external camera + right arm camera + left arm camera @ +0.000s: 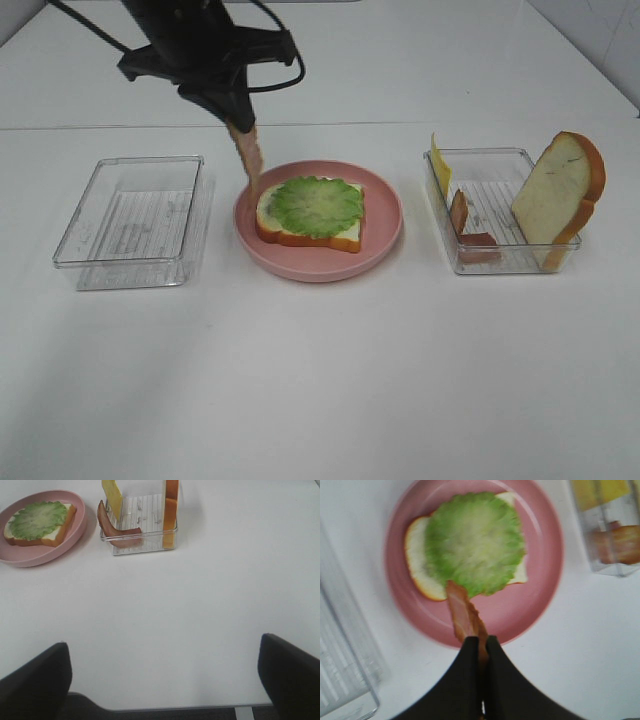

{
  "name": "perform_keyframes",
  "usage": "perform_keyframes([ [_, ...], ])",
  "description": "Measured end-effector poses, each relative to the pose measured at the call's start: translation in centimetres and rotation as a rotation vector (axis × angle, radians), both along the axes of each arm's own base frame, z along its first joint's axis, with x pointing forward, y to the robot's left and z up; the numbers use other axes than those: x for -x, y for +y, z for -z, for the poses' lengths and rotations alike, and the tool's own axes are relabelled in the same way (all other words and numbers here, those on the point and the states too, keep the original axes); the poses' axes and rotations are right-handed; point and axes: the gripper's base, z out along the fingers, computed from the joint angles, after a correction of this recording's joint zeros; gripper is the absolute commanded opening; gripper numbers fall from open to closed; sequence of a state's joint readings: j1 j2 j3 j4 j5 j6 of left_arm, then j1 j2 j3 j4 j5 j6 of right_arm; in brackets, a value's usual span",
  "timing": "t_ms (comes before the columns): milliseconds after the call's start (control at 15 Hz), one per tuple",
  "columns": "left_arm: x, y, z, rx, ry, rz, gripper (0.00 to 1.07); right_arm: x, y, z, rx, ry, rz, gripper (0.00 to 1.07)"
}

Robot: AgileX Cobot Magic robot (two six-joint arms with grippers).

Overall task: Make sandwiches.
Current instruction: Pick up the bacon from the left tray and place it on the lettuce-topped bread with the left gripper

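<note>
Overhead, left gripper (238, 122) tight around bacon strip (248, 160), above plate (390, 236) edge.

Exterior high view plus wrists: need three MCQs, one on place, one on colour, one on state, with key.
1. Where is the lettuce relative to the bread slice on the plate?
A under it; B on top of it; C beside it
2. What colour is the plate?
A blue; B white; C pink
3. The left gripper is:
A shut on a bacon strip; B open, holding nothing; C shut on nothing

1 B: the green leaf covers the slice's top.
2 C: its rim shows pink in every view.
3 A: the jaws pinch the strip's end.
</note>
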State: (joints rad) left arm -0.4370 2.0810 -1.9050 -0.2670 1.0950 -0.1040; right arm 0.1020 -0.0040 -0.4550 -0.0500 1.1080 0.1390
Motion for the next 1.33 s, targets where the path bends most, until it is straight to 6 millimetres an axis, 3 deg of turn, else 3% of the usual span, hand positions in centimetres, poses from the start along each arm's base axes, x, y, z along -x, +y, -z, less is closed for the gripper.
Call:
perform_keyframes([
  [133, 0.0, -1.3, -1.7, 0.107, -0.041, 0.064, 0.0, 0.0, 0.0, 0.0, 0.0, 0.0, 0.0, 0.96],
  [333, -1.6, -3.1, -1.5, 0.23, -0.073, 0.141, 0.0, 0.0, 0.0, 0.0, 0.0, 0.0, 0.0, 0.96],
  [533, -3.8, -5.5, 1.6, 0.344, -0.031, 0.174, 0.0, 0.0, 0.0, 0.0, 0.0, 0.0, 0.0, 0.96],
  [800, -4.6, -7.9, 4.0, 0.389, 0.005, 0.23, 0.0, 0.0, 0.0, 0.0, 0.0, 0.0, 0.0, 0.96],
  [1067, -4.8, -8.5, 6.3, 0.387, 0.058, 0.239, 0.0, 0.0, 0.0, 0.0, 0.0, 0.0, 0.0, 0.96],
  [1333, -4.9, -8.2, 6.7, 0.35, 0.05, 0.241, 0.0, 0.0, 0.0, 0.0, 0.0, 0.0, 0.0, 0.96],
])
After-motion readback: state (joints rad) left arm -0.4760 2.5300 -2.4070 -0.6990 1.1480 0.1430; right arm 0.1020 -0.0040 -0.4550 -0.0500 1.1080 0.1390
